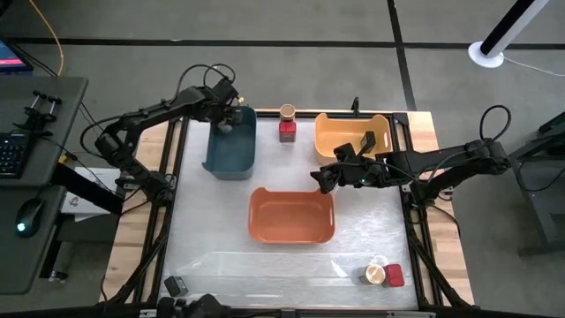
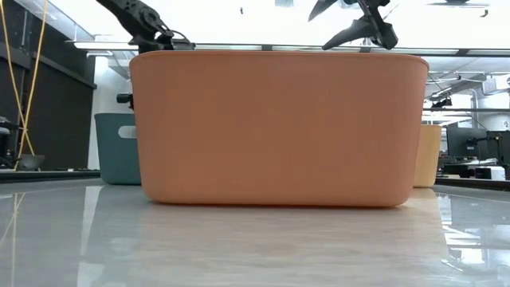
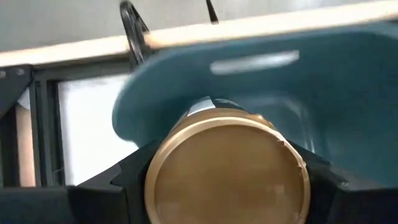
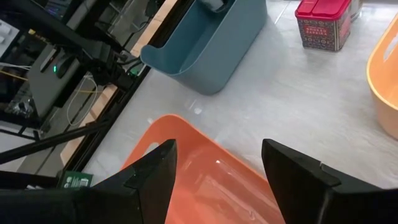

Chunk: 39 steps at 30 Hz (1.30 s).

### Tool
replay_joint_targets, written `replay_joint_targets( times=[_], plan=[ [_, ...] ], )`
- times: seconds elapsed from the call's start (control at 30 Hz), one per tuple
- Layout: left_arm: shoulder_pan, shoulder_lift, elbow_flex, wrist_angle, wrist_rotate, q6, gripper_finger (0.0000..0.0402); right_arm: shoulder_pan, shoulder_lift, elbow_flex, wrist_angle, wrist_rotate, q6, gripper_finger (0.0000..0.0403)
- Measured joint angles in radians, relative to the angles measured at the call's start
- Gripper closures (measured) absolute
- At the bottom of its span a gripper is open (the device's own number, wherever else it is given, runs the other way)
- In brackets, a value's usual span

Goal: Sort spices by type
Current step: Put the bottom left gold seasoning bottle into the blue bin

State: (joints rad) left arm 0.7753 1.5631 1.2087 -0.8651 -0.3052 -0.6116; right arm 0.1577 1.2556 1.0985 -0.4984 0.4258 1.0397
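A jar [image 3: 227, 168] is pinched in the left tool [image 1: 231, 113], held over the far end of the blue bin [image 1: 231, 146]. For a clean drop, the jar is best lowered inside the bin walls before release, kept upright and clear of the rim. The right tool [image 1: 331, 175] is held spread and empty above the orange bin [image 1: 291, 215], near the yellow bin [image 1: 353, 137]. The jar is round, with a flat tan lid, slightly chipped at one edge. On the desk [image 1: 212, 230], a second jar [image 1: 288, 112] touches a red tin [image 1: 287, 131] at the far edge; another jar [image 1: 376, 274] and tin [image 1: 394, 276] sit at the near edge.
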Motion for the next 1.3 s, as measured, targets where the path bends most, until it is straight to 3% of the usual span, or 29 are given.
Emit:
replay_joint_targets(
  times=[0.43, 0.83, 1.3],
  plan=[
    [0.0, -0.001, 0.0, 0.0, -0.022, -0.067, 0.0152, 0.0, 0.0, 0.0, 0.0, -0.003, -0.009, 0.0171],
    [-0.003, -0.001, 0.0, -0.005, -0.021, -0.002, 0.015, 0.0, 0.0, 0.0, -0.001, -0.003, -0.008, 0.0171],
    [-0.003, -0.001, 0.0, -0.002, -0.067, -0.04, 0.0112, 0.0, 0.0, 0.0, -0.001, -0.003, -0.008, 0.0171]
  ],
)
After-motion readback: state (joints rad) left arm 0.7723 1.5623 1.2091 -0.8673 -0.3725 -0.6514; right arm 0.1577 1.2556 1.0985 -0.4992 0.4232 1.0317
